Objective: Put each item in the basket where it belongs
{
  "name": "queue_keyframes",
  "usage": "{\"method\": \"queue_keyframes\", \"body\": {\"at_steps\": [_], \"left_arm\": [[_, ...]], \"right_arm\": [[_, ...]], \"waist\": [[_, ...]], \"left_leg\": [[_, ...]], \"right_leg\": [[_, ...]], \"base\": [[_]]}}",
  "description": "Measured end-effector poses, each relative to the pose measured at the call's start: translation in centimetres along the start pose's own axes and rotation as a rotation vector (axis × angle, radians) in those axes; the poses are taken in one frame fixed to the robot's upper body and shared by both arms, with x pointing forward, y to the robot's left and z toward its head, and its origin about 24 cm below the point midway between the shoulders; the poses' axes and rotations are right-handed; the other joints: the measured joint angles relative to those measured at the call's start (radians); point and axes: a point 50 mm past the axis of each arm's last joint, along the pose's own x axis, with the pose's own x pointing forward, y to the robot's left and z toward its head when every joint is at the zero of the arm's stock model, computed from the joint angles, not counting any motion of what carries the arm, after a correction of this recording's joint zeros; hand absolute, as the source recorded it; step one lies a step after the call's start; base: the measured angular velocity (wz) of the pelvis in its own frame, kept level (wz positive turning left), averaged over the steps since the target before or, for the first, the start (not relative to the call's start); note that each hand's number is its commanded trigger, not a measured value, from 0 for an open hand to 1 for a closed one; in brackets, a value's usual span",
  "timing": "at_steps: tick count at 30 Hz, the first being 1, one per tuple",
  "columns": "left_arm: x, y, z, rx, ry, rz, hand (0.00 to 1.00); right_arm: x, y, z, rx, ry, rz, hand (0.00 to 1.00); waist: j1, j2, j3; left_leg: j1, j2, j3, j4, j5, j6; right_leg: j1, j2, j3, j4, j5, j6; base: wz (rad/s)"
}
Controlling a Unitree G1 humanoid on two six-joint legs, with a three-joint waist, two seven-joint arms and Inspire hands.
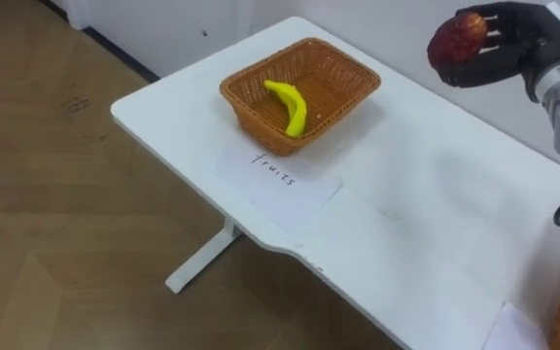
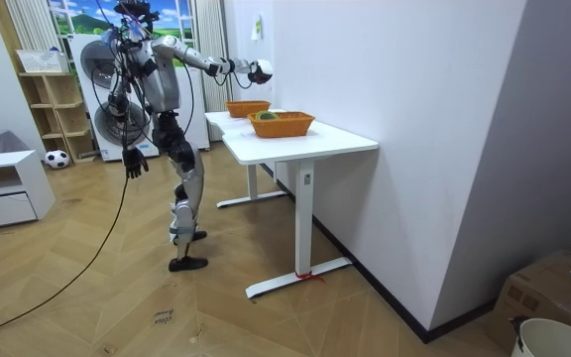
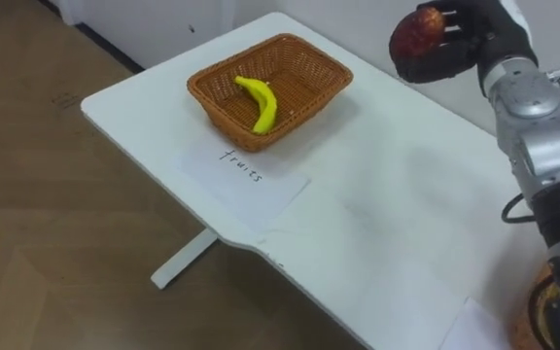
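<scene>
Near the table's (image 1: pixel 426 224) front edge lies a paper sheet (image 1: pixel 295 190). Just behind it, the wicker basket (image 1: pixel 343 97) holds a yellow banana (image 1: pixel 290 105). Farther right, raised above the table, the right hand (image 1: pixel 515 41) curls its fingers round a red fruit (image 1: pixel 458 37). The left hand (image 2: pixel 135 162) hangs at the robot's side.

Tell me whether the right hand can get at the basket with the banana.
Probably yes: the right hand, holding a red fruit, hovers over the table near the basket, nothing between them.
</scene>
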Motion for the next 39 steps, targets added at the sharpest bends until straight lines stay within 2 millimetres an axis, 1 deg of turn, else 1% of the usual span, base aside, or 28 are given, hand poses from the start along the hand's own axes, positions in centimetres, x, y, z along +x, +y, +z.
{"method": "queue_keyframes", "body": {"at_steps": [1,2,3,5,7,8,11,12,14,17,21,24,25,26,28,29,30,31,32,33,34,35,36,38,39], "left_arm": [[0.0,0.0,-0.1,0.001,0.003,-0.001,0.0],[0.0,0.0,-0.2,0.003,0.008,-0.003,0.0],[0.0,0.1,-0.2,0.005,0.009,-0.004,0.0],[-0.1,0.2,-0.5,0.027,0.022,-0.011,0.0],[-0.2,0.3,-0.8,0.045,0.026,-0.01,0.0],[-0.3,0.3,-0.8,0.051,0.025,-0.01,0.0],[-0.4,0.3,-1.2,0.06,0.037,-0.018,0.0],[-0.4,0.4,-1.3,0.077,0.044,-0.018,0.0],[-0.4,0.4,-1.5,0.097,0.053,-0.014,0.0],[-0.4,0.4,-1.6,0.097,0.054,-0.019,0.0],[-0.4,0.4,-1.6,0.097,0.054,-0.018,0.0],[-0.4,0.4,-1.5,0.097,0.05,-0.018,0.0],[-0.4,0.4,-1.4,0.097,0.047,-0.015,0.0],[-0.4,0.5,-1.3,0.098,0.042,-0.011,0.0],[-0.4,0.7,-1.1,0.106,0.033,-0.005,0.0],[-0.4,1.0,-1.0,0.115,0.029,-0.001,0.0],[-0.4,1.0,-0.9,0.116,0.025,0.001,0.0],[-0.4,1.2,-0.7,0.119,0.018,0.004,0.0],[-0.4,1.4,-0.6,0.121,0.01,0.01,0.0],[-0.4,1.5,-0.5,0.122,0.004,0.014,0.0],[-0.4,1.6,-0.2,0.123,-0.007,0.026,0.0],[-0.3,1.8,0.0,0.125,-0.015,0.038,0.0],[-0.3,1.9,0.1,0.125,-0.019,0.041,0.0],[-0.3,2.2,0.4,0.124,-0.031,0.045,0.0],[-0.3,2.3,0.4,0.123,-0.035,0.048,0.0]], "right_arm": [[0.0,0.1,-0.1,-0.004,0.004,0.003,1.0],[0.0,0.3,-0.3,-0.01,0.009,0.008,1.0],[0.0,0.3,-0.3,-0.011,0.011,0.009,1.0],[-0.1,0.6,-0.5,-0.021,0.016,0.019,1.0],[-0.2,0.7,-0.9,-0.03,0.028,0.022,1.0],[-0.2,0.7,-1.0,-0.031,0.031,0.024,1.0],[-0.2,1.0,-1.2,-0.027,0.039,0.03,1.0],[-0.2,1.3,-1.3,-0.025,0.04,0.035,1.0],[-0.1,2.0,-1.3,-0.014,0.041,0.05,1.0],[-0.1,2.8,-1.3,0.002,0.04,0.069,1.0],[-0.1,3.0,-1.5,0.005,0.043,0.065,1.0],[-0.1,2.9,-1.5,0.01,0.045,0.047,1.0],[-0.2,2.9,-1.6,0.015,0.048,0.036,1.0],[-0.2,2.9,-1.8,0.021,0.053,0.028,1.0],[-0.2,3.2,-1.9,0.007,0.058,0.029,1.0],[-0.3,3.6,-2.1,-0.005,0.065,0.043,1.0],[-0.3,3.8,-2.2,-0.01,0.067,0.051,0.98],[-0.4,4.1,-2.4,-0.013,0.073,0.063,0.89],[-0.4,4.3,-2.5,-0.012,0.08,0.068,0.6],[-0.4,4.2,-2.5,-0.012,0.08,0.067,0.11],[-0.4,4.2,-2.5,-0.011,0.077,0.064,0.02],[-0.4,4.2,-2.6,-0.011,0.08,0.064,0.0],[-0.4,4.2,-2.6,-0.011,0.08,0.064,0.0],[-0.4,4.2,-2.7,-0.002,0.084,0.063,0.0],[-0.4,4.2,-2.8,0.012,0.087,0.063,0.0]], "waist": [[0.003,-0.001,0.0003],[0.02,-0.001,-0.0001],[0.024,-0.002,-0.0004],[0.042,-0.005,0.0025],[0.057,-0.006,0.0013],[0.061,-0.006,0.0017],[0.082,-0.002,0.0056],[0.083,-0.002,0.0064],[0.084,-0.005,0.0053],[0.085,-0.007,0.0056],[0.084,-0.005,0.0066],[0.092,-0.006,0.0067],[0.1,-0.007,0.0068],[0.106,-0.009,0.007],[0.109,-0.02,0.0021],[0.11,-0.028,0.0027],[0.11,-0.029,0.0026],[0.11,-0.03,0.008],[0.11,-0.033,0.0091],[0.11,-0.033,0.0085],[0.121,-0.037,0.0081],[0.13,-0.037,0.0098],[0.133,-0.038,0.0093],[0.135,-0.032,0.0139],[0.137,-0.033,0.014]], "left_leg": [[-0.001,-0.004,-0.005,0.003,0.0,0.0],[-0.003,-0.007,-0.008,0.008,0.0,0.001],[-0.004,-0.009,-0.009,0.012,-0.001,0.001],[-0.007,-0.02,-0.029,0.024,-0.003,0.004],[-0.009,-0.026,-0.036,0.031,-0.005,0.007],[-0.018,-0.031,-0.047,0.041,-0.008,0.007],[-0.02,-0.039,-0.059,0.046,-0.008,0.007],[-0.02,-0.042,-0.062,0.046,-0.008,0.008],[-0.02,-0.045,-0.065,0.048,-0.009,0.008],[-0.018,-0.048,-0.07,0.052,-0.009,0.008],[-0.016,-0.055,-0.083,0.054,-0.01,0.009],[-0.019,-0.056,-0.085,0.052,-0.01,0.01],[-0.02,-0.056,-0.085,0.051,-0.01,0.01],[-0.025,-0.056,-0.085,0.052,-0.01,0.009],[-0.039,-0.055,-0.088,0.054,-0.01,0.009],[-0.048,-0.055,-0.091,0.056,-0.01,0.009],[-0.051,-0.055,-0.093,0.058,-0.01,0.009],[-0.053,-0.055,-0.098,0.061,-0.01,0.008],[-0.061,-0.057,-0.103,0.065,-0.012,0.008],[-0.07,-0.058,-0.105,0.071,-0.013,0.008],[-0.078,-0.056,-0.105,0.075,-0.014,0.007],[-0.086,-0.055,-0.105,0.078,-0.015,0.006],[-0.089,-0.055,-0.105,0.079,-0.014,0.006],[-0.096,-0.055,-0.106,0.089,-0.016,0.006],[-0.103,-0.055,-0.109,0.092,-0.019,0.002]], "right_leg": [[0.001,0.0,-0.006,-0.007,-0.001,0.001],[0.004,0.0,-0.008,-0.009,-0.003,0.001],[0.006,0.0,-0.01,-0.01,-0.003,0.002],[0.019,-0.001,-0.024,-0.013,-0.006,0.006],[0.023,-0.002,-0.029,-0.013,-0.008,0.01],[0.024,-0.001,-0.039,-0.013,-0.009,0.011],[0.027,-0.002,-0.04,-0.012,-0.01,0.013],[0.031,-0.002,-0.041,-0.014,-0.011,0.014],[0.037,0.0,-0.042,-0.025,-0.012,0.015],[0.042,0.0,-0.042,-0.026,-0.012,0.015],[0.049,-0.001,-0.051,-0.026,-0.013,0.017],[0.048,0.0,-0.05,-0.025,-0.014,0.018],[0.046,-0.001,-0.05,-0.025,-0.014,0.018],[0.041,-0.001,-0.05,-0.024,-0.014,0.018],[0.029,0.001,-0.054,-0.022,-0.014,0.017],[0.021,0.001,-0.057,-0.018,-0.014,0.017],[0.017,0.001,-0.058,-0.014,-0.014,0.017],[0.014,0.001,-0.057,-0.005,-0.014,0.017],[0.01,0.002,-0.056,-0.005,-0.014,0.017],[0.004,0.004,-0.056,-0.004,-0.014,0.017],[-0.005,0.006,-0.053,-0.003,-0.013,0.017],[-0.012,0.007,-0.052,-0.003,-0.013,0.016],[-0.015,0.007,-0.052,-0.002,-0.013,0.016],[-0.018,0.008,-0.056,0.005,-0.013,0.015],[-0.024,0.008,-0.057,0.01,-0.013,0.016]], "base": [[0.27],[0.14],[0.15],[0.25],[0.23],[0.27],[0.15],[0.13],[0.07],[0.04],[0.1],[0.04],[0.0],[0.0],[0.05],[0.09],[0.11],[0.12],[0.12],[0.05],[0.0],[-0.03],[0.0],[0.06],[0.05]]}}
